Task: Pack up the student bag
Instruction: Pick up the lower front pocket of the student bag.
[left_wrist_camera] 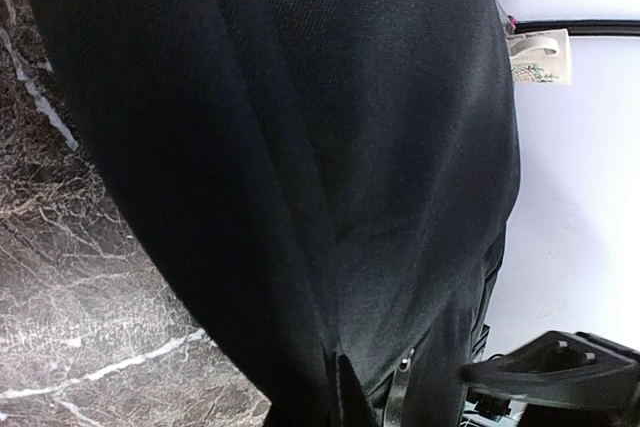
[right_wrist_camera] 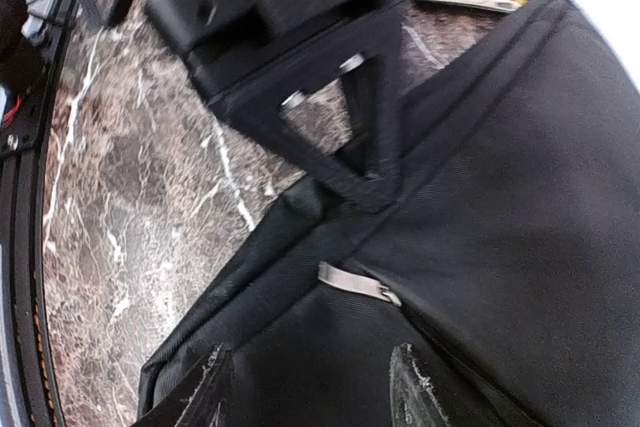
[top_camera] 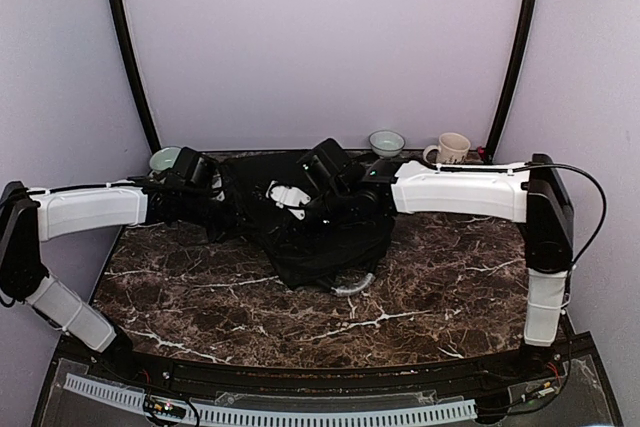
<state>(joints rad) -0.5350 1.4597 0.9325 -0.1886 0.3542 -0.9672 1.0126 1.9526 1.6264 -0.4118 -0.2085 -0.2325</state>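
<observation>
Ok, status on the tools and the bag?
Left tool shut on student bag edge. Right tool open over it. Mug, right bowl, left bowl behind.

We stood in a robot lab booth. Plain pale walls [top_camera: 320, 37] closed in a dark marble counter [top_camera: 430, 297], black poles [top_camera: 128, 57] rose at the back, and a slotted cable duct [top_camera: 300, 412] with loose wires ran along the near edge, where the left arm [top_camera: 90, 209] and right arm [top_camera: 460, 190] were mounted.
</observation>
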